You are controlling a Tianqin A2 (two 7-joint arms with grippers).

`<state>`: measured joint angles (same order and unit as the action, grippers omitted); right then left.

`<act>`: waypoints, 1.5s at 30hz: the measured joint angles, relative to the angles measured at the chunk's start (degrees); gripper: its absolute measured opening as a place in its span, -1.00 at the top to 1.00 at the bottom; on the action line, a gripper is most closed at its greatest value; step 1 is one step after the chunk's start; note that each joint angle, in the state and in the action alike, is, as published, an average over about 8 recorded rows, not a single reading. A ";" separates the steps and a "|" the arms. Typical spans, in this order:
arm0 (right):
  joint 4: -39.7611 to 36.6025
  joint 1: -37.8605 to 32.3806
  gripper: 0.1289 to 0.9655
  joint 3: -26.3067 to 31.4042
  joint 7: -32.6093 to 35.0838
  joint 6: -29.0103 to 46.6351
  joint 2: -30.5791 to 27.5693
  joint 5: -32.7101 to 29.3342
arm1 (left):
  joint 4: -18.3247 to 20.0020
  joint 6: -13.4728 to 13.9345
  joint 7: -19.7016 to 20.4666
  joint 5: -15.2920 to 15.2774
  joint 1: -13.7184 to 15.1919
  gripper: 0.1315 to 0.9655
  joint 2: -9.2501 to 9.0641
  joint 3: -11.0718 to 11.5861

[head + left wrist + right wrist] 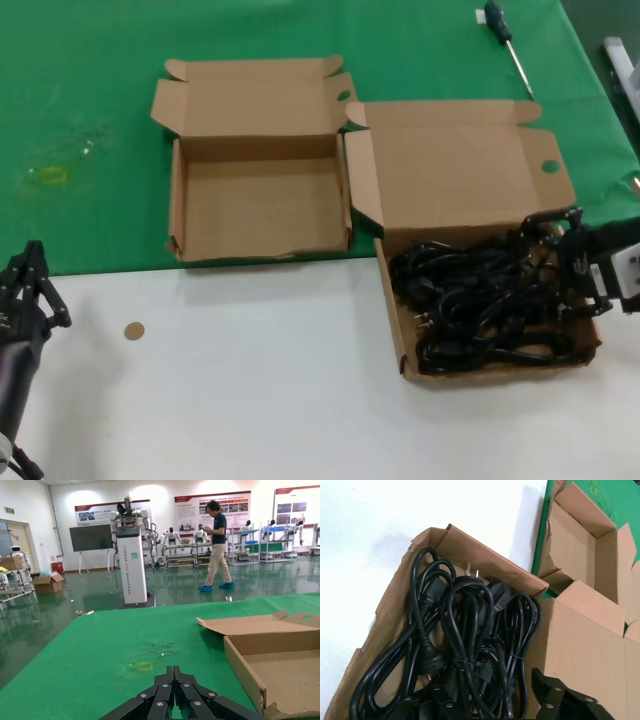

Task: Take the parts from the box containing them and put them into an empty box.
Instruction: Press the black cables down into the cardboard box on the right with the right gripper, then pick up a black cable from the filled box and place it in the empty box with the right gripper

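The black coiled cables (480, 295) lie tangled in the larger cardboard box (400, 330) at the right, whose tall lid flap (455, 170) stands open behind them. My right gripper (555, 268) is open at the box's right side, down among the cables. In the right wrist view its fingers (555, 695) straddle a bundle of the cables (465, 645). The smaller empty box (260, 205) lies open to the left and shows in the right wrist view (580, 545) and the left wrist view (280, 665). My left gripper (30, 290) is shut and empty, parked at the near left (173, 672).
A black-handled screwdriver (505, 40) lies on the green mat (80, 120) at the back right. A small brown disc (133, 330) lies on the white table (250, 380). A white object (620, 60) sits at the right edge.
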<state>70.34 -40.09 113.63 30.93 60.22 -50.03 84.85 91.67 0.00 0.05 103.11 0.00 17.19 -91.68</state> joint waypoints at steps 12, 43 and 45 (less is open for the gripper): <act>0.60 0.40 0.37 0.28 -0.76 0.06 -0.04 -0.67 | 0.00 0.00 -0.01 -0.02 0.00 0.95 0.00 0.00; 5.42 -1.11 0.87 -1.33 -7.07 1.46 -3.06 -1.37 | 0.00 0.00 -0.02 -0.01 0.00 0.95 0.00 0.00; 5.69 -2.33 0.87 -1.29 -7.93 1.60 -2.72 -1.76 | 0.00 0.00 -0.02 -0.01 0.00 0.95 0.00 0.00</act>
<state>76.03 -42.42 112.34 22.99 61.82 -52.75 83.08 91.67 0.00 0.03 103.11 0.00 17.19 -91.68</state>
